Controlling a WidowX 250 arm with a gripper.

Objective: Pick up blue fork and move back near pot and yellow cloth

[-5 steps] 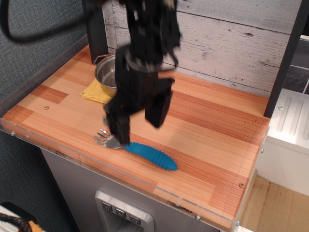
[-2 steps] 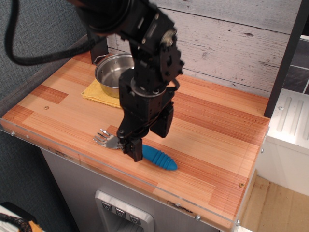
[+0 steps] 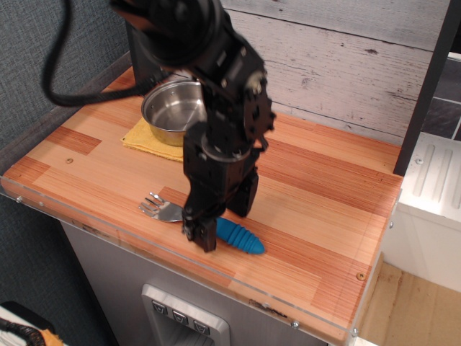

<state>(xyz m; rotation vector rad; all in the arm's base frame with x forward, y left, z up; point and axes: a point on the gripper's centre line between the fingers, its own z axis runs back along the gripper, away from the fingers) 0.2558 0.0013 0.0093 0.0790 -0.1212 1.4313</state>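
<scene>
The blue fork (image 3: 242, 238) lies near the front edge of the wooden table, its silver head (image 3: 160, 209) pointing left and its blue handle to the right. My black gripper (image 3: 222, 216) is down at the table over the fork's neck. One finger is in front of the handle and the other behind it. The jaws are open and straddle the handle, whose left part is hidden by the front finger. The shiny steel pot (image 3: 175, 109) stands at the back left on the yellow cloth (image 3: 146, 140).
The wooden table (image 3: 324, 209) has a clear plastic lip along its front edge. A whitewashed plank wall (image 3: 346, 65) rises behind it. A dark post (image 3: 425, 86) stands at the right, beside a white appliance (image 3: 436, 194).
My gripper has come almost straight down to table height astride the handle. The fork has not moved.
</scene>
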